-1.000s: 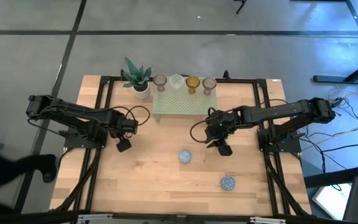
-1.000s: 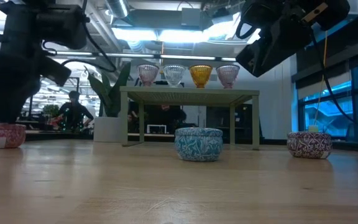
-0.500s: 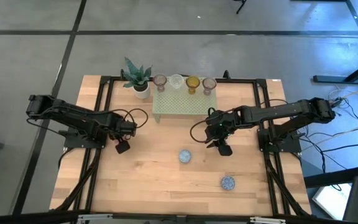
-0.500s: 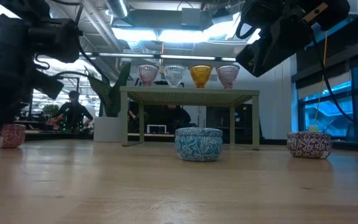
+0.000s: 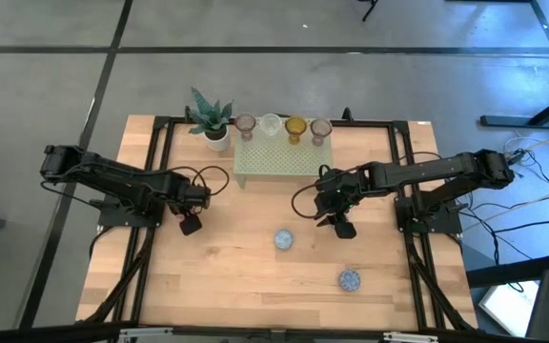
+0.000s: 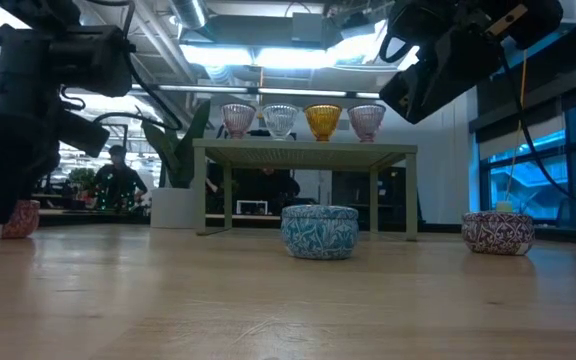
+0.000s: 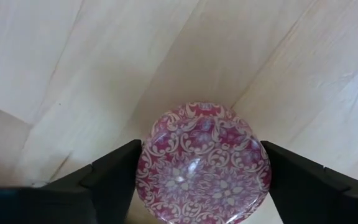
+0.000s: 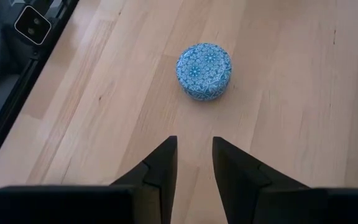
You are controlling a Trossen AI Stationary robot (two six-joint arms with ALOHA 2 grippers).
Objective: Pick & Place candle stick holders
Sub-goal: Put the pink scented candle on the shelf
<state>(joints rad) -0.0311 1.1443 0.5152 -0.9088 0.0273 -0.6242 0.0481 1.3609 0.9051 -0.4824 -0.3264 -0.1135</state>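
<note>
Grasp step in hand: left gripper [image 7: 201, 168] down at the table's left side, fingers spread on either side of the red mosaic holder [image 7: 202, 163], nearly touching — not yet clamped. Next: closing squarely across its round body, then a straight lift. Holder upright on the wood, no real long axis, axis vertical. Right gripper [image 8: 194, 163] hovering mid-table near the blue holder [image 8: 204, 70], fingers a narrow gap apart, holding nothing.
</note>
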